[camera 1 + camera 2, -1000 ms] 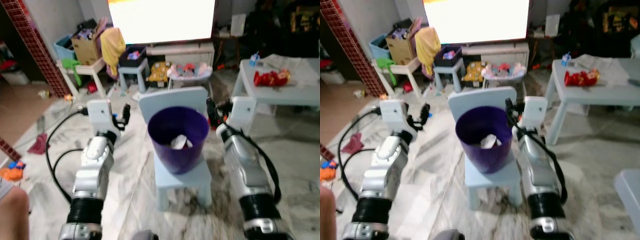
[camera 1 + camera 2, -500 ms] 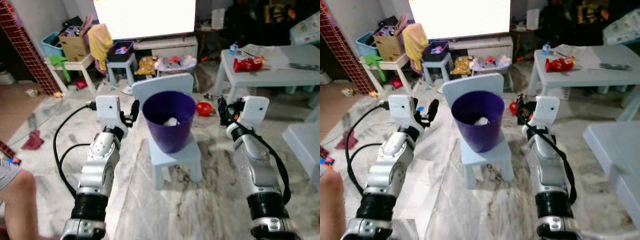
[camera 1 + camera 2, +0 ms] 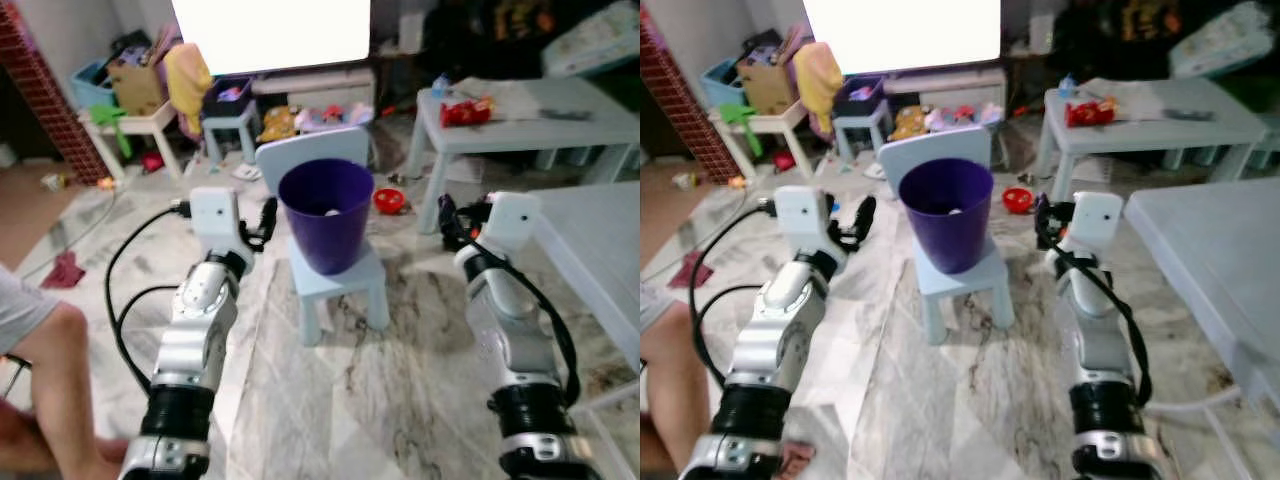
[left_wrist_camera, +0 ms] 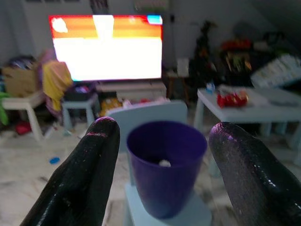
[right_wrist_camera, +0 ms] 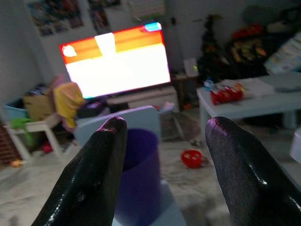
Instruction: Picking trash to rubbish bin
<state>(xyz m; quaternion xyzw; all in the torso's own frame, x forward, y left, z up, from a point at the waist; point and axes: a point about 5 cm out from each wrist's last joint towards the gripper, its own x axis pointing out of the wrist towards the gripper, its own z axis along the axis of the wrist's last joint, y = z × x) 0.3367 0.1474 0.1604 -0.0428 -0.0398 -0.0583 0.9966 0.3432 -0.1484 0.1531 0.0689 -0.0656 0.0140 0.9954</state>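
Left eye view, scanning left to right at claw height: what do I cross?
Left claw → purple bin on the small blue chair → red bowl on the floor → right claw → pale table.

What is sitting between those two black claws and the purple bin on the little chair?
Nothing visible. The purple bin stands on the small blue chair, with the open left gripper and right gripper on either side of it.

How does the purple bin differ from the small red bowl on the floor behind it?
The purple bin is tall and deep; the red bowl is low and much smaller. The bin stands raised on a light blue chair; the bowl sits on the floor beside the table leg. The bin holds a pale scrap; the bowl's contents are unclear. Both are upright and open-topped.
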